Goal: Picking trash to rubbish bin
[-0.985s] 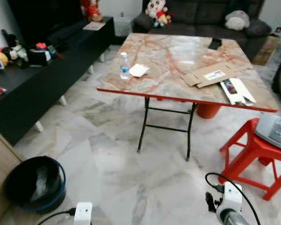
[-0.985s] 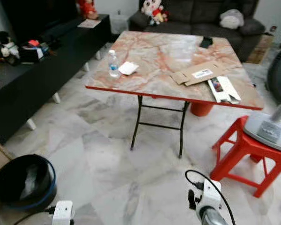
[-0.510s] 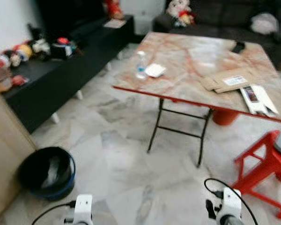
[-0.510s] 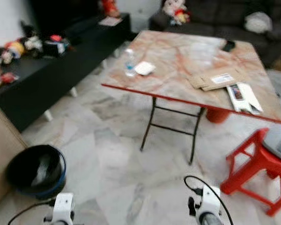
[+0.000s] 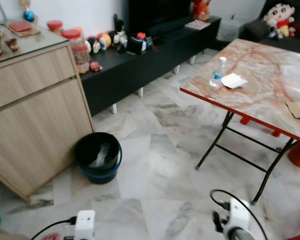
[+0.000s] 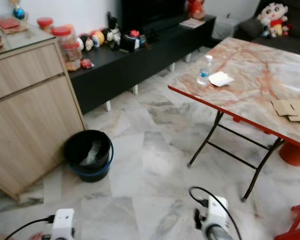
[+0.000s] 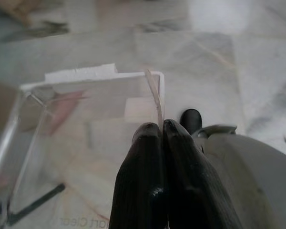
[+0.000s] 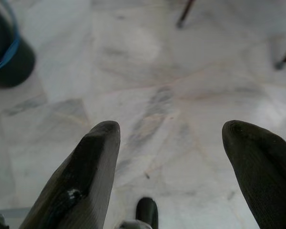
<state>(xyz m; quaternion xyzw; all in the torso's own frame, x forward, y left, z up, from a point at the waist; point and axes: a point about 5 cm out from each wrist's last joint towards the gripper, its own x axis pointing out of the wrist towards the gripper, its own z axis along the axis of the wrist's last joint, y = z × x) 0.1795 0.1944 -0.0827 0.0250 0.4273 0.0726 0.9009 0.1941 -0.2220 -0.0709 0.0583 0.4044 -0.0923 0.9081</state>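
The left tool (image 7: 163, 128) is clenched on a clear plastic box (image 7: 86, 114), pinching its thin upper rim between the two black fingers, with the box hanging low over the marble floor (image 5: 155, 165). So one piece of trash looks to be in hand and on its way. The bin (image 5: 98, 157), black with a blue band, stands on the floor close beside the wooden cabinet (image 5: 35, 115), ahead and to the left, well apart from the robot. Something pale lies inside the bin, though I cannot tell what.

The right tool (image 8: 171, 157) hangs released, its fingers spread wide over bare floor, holding nothing.

Over on the counter (image 5: 270, 80) more remains: a water bottle (image 5: 217, 71) and a white wrapper (image 5: 233, 80) sit just beside each other near the counter's left corner, and flattened cardboard (image 5: 299, 109) lies toward its right edge. To my eye the job is partway through: the box has yet to be dropped in, and the counter has yet to be cleared.
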